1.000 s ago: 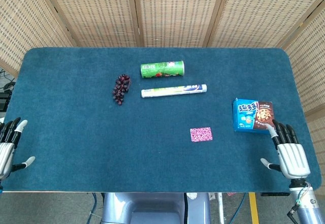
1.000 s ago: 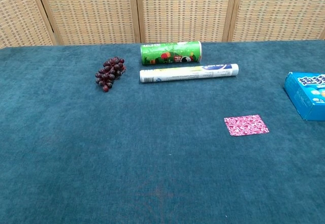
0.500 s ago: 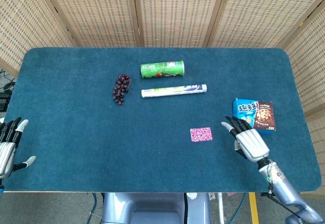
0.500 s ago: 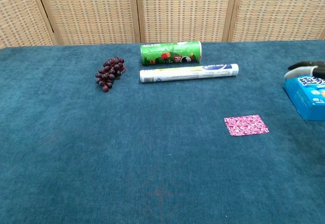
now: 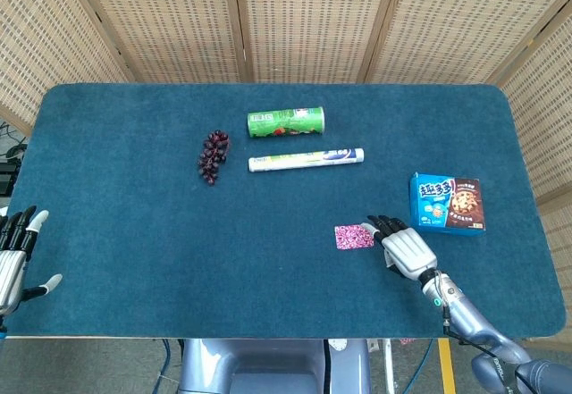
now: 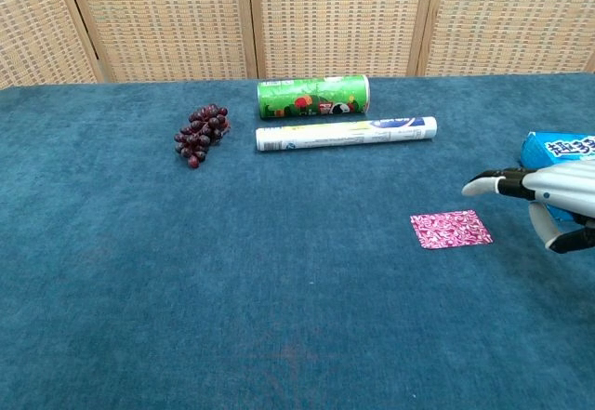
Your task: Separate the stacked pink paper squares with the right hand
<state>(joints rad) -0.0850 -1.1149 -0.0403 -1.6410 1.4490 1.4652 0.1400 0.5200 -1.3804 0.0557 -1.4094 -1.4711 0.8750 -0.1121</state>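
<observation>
While the big blue desk holds everything, the right hand floats low with fingers spread and holding nothing, just beside the pink paper squares; the left hand waits open at the desk's near edge, far away.

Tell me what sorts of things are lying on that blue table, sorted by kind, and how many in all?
Snack packages: 2, the green cylindrical can and the blue cardboard biscuit box
White long tube: 1
Dark red grape bunch: 1
Pink patterned paper squares: 1 stack
Total: 5
</observation>
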